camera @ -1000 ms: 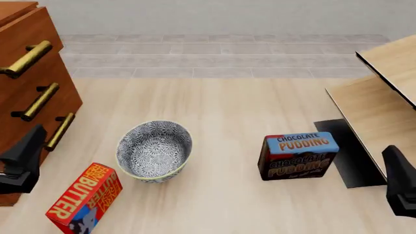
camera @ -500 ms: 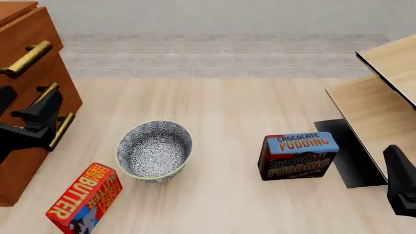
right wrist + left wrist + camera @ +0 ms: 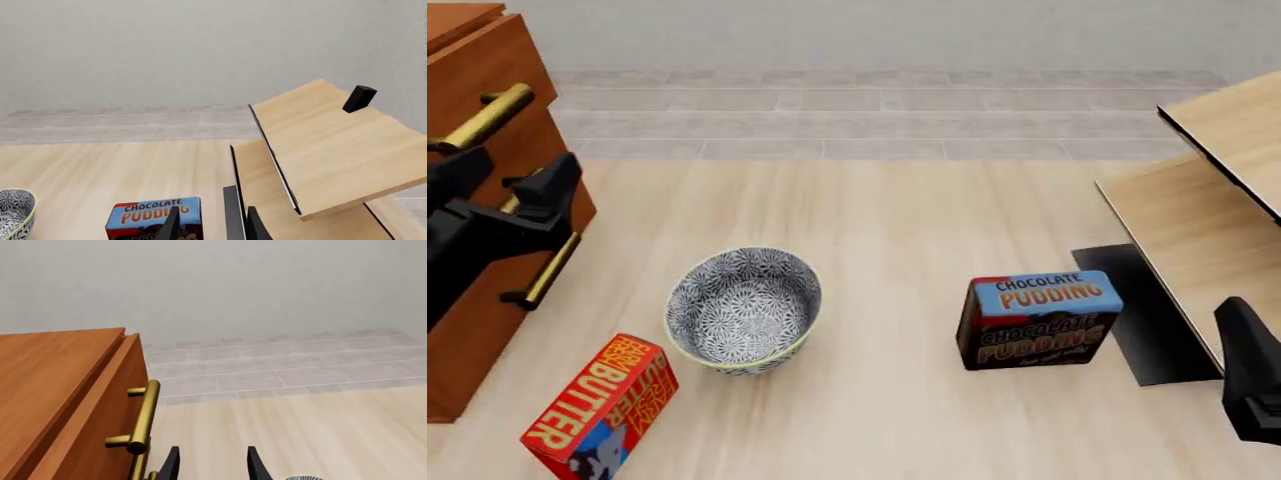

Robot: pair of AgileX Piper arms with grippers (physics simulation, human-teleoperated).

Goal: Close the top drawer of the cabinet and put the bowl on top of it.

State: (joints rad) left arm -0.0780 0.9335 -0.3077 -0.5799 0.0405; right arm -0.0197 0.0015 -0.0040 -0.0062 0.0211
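Observation:
The cabinet point(image 3: 457, 300) stands at the table's left, and its top drawer point(image 3: 494, 70) juts out a little, brass handle point(image 3: 483, 117) forward. In the left wrist view the top drawer point(image 3: 100, 415) shows a gap to the cabinet point(image 3: 47, 380) body. My left gripper point(image 3: 507, 185) is open and empty, hovering in front of the middle drawer just below the top handle; its fingertips point(image 3: 171, 465) sit beside the handle point(image 3: 143, 415). The blue-patterned bowl point(image 3: 743, 308) rests upright on the table, right of the cabinet. My right gripper point(image 3: 212, 227) is open and empty, low at the right edge.
A butter box point(image 3: 601, 405) lies near the front left, below the bowl. A chocolate pudding box point(image 3: 1041, 320) stands right of the bowl. The pale wooden shelf unit point(image 3: 1214, 200) fills the right side, with a small black block point(image 3: 360, 98) on it.
My left gripper has risen from the front left corner and moved forward, from beside the lowest handle to the middle drawer's height. The right arm, bowl and boxes have not moved.

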